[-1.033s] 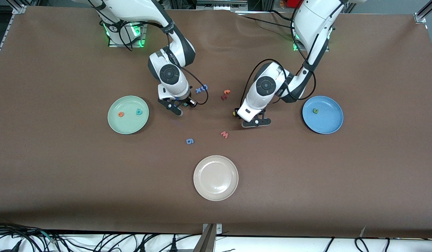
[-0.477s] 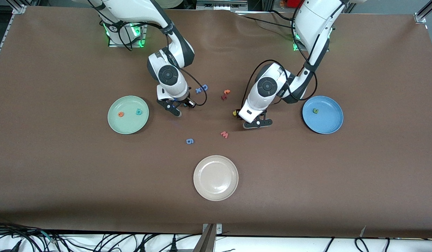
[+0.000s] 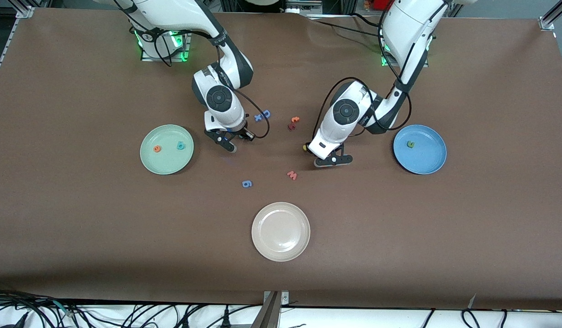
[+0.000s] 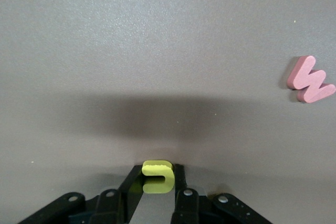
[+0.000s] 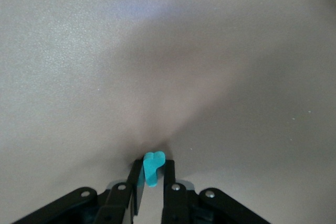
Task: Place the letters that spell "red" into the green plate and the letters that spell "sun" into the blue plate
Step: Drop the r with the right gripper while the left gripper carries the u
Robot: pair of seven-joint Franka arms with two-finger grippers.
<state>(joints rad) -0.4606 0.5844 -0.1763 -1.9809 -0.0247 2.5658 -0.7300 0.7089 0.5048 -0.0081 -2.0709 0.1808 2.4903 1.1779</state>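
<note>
Left gripper [image 4: 157,200] pinching matte yellow foam "u" [image 4: 157,177] near the brown table's [image 3: 399,237] middle, right gripper [image 5: 151,187] clamping thin teal "r" [image 5: 152,166], both low by the surface, chunky pink "w" [image 4: 310,80] nearby, green plate [image 3: 166,165], blue plate [image 3: 426,164] toward opposite ends.

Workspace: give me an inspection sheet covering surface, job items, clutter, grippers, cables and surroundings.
Surface: brown table, flat.
Job's things: green plate holds orange e and teal d; blue plate holds olive n; yellow u is between the left gripper's fingers.
Clutter: cream plate, pink w, blue g, blue pair, orange-and-red pair.
Grippers: left gripper shut on yellow u; right gripper shut on teal r; both low over the table.
Cables: black loops at both wrists.
Surroundings: cords along the table's near edge.
</note>
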